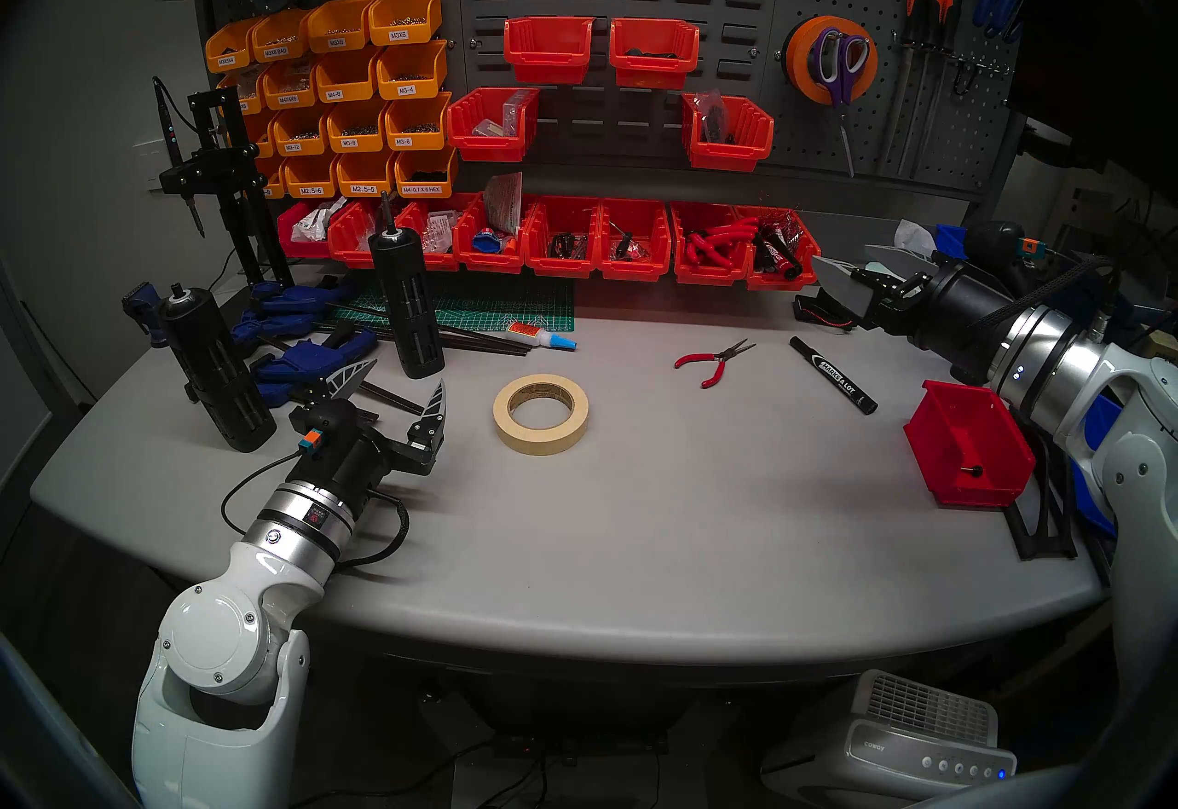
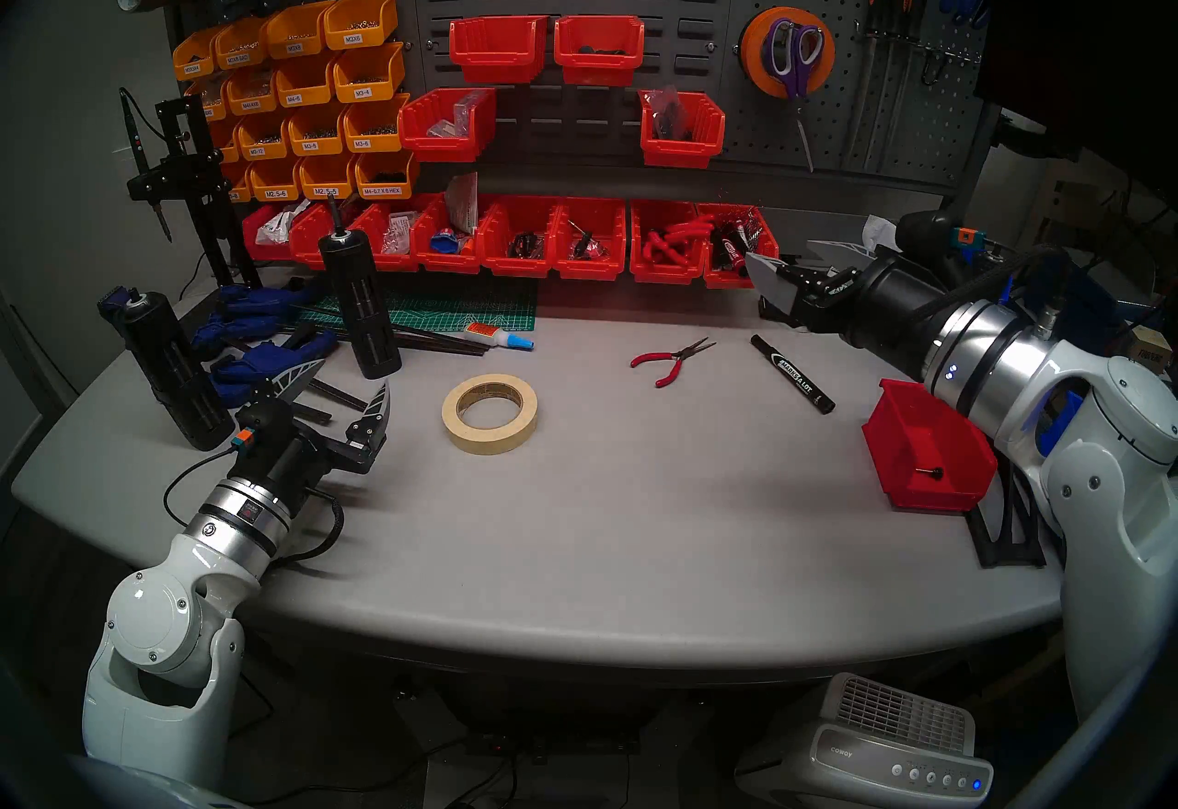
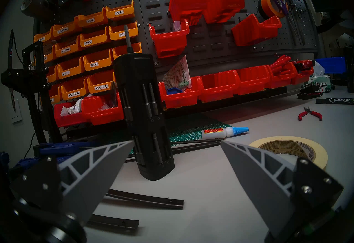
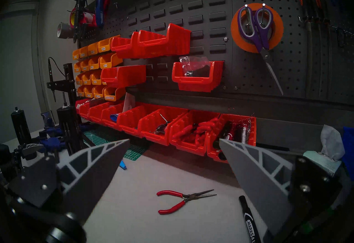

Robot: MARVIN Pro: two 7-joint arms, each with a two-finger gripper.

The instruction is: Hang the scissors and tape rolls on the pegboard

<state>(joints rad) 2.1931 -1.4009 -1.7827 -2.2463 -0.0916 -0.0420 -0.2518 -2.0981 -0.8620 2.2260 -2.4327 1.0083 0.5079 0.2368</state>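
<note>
While the left arm sits low and the right one is raised at the table's sides, neither holds anything. The left gripper (image 1: 408, 390) has its fingers (image 3: 107, 162) spread wide, with a black bit holder (image 3: 145, 114) standing upright just beyond and between the tips. The beige masking tape roll (image 1: 540, 414) lies flat on the grey table (image 1: 637, 533), just off that gripper's right fingertip and clear of it. The right gripper (image 4: 174, 145) also has its fingers (image 4: 254, 168) parted and empty; red-handled pliers (image 4: 183, 198) lie on the table below the gap, and a black marker (image 4: 249, 219) lies beside the right finger. High beyond that right fingertip, on the pegboard (image 4: 298, 68), the orange tape roll (image 4: 277, 26) hangs on two hooks. The purple-handled scissors (image 4: 254, 30) hang over it on those same hooks, one loop on each, blades pointing down. In the left wrist view a black roll (image 3: 260, 8) shows behind the orange one.
</note>
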